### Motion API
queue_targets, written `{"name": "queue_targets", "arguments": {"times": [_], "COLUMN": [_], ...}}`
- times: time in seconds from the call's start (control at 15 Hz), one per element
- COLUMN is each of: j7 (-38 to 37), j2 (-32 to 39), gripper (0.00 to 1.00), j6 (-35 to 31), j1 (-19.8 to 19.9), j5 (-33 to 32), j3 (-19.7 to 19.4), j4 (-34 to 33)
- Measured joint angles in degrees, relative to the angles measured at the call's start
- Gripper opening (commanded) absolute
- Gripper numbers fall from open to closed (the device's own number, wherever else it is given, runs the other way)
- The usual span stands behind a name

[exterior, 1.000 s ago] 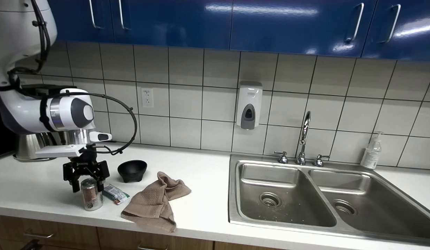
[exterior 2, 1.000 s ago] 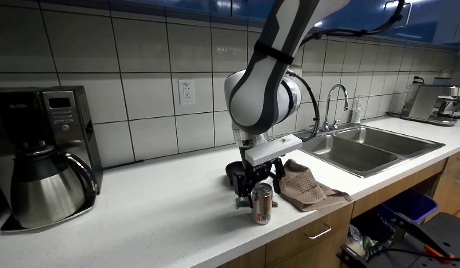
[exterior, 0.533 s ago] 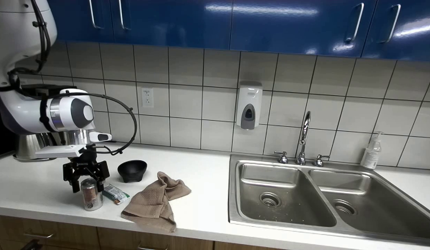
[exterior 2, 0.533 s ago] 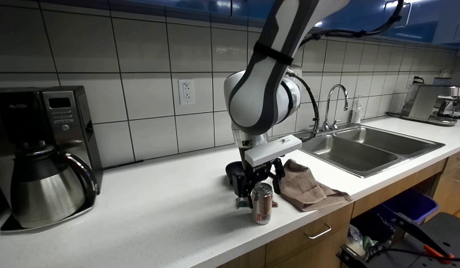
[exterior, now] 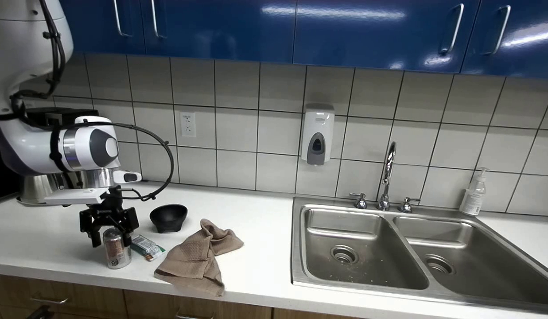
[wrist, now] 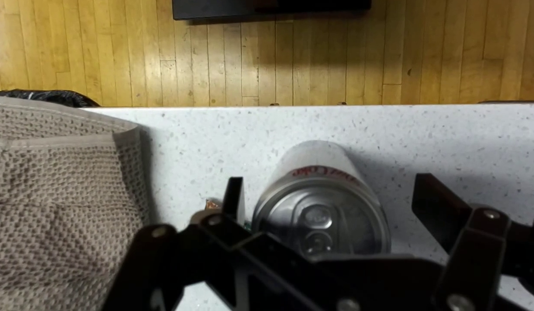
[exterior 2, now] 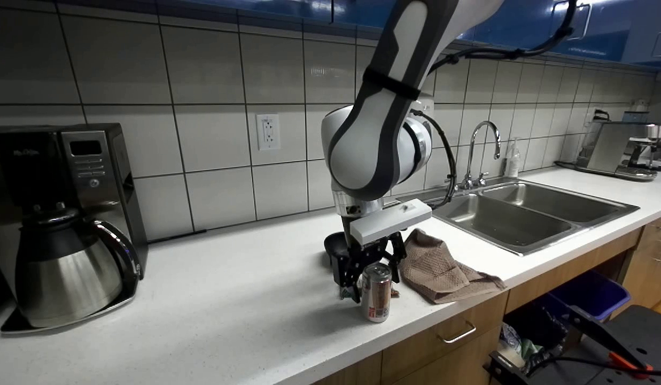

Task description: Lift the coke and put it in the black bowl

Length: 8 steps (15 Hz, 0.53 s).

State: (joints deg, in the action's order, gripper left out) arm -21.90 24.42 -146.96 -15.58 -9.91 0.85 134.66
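Observation:
The coke [exterior: 117,256] is a small silvery can with red lettering, standing upright near the counter's front edge. It also shows in an exterior view [exterior 2: 376,302] and, from above, in the wrist view [wrist: 320,211]. My gripper [exterior: 111,241] is open, low over the counter, with one finger on each side of the can's upper part. In the wrist view the gripper [wrist: 331,198] has a gap on both sides of the can, wider on the right. The black bowl [exterior: 169,218] stands behind the can, partly hidden by the gripper in an exterior view [exterior 2: 336,247]; the wrist view does not show it.
A small green-and-white packet [exterior: 147,247] lies beside the can. A brown cloth [exterior: 198,257] lies near the packet and bowl. A double sink [exterior: 362,248] is set into the counter. A coffee machine [exterior 2: 74,224] stands at the counter's far end from the sink.
The arm and gripper have lowered slightly and shifted a little, with a small tilt, in the last half second. The can, bowl, packet and cloth have not moved.

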Motion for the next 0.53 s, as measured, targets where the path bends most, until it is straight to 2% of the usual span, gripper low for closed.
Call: {"name": "queue_targets", "arguments": {"times": [0.27, 0.33, 0.4, 0.53], "j7": [0.00, 0.00, 0.00, 0.00], "j2": [0.51, 0.60, 0.67, 0.80], "gripper": [1.00, 0.75, 0.73, 0.58], "j6": [-1.27, -1.50, -1.68, -1.76], "j1": [0.00, 0.00, 0.00, 0.00], "j5": [0.00, 0.00, 0.00, 0.00], "j3": [-0.14, -0.19, -0.26, -0.37], "j4": [0.00, 0.00, 0.00, 0.00]}}
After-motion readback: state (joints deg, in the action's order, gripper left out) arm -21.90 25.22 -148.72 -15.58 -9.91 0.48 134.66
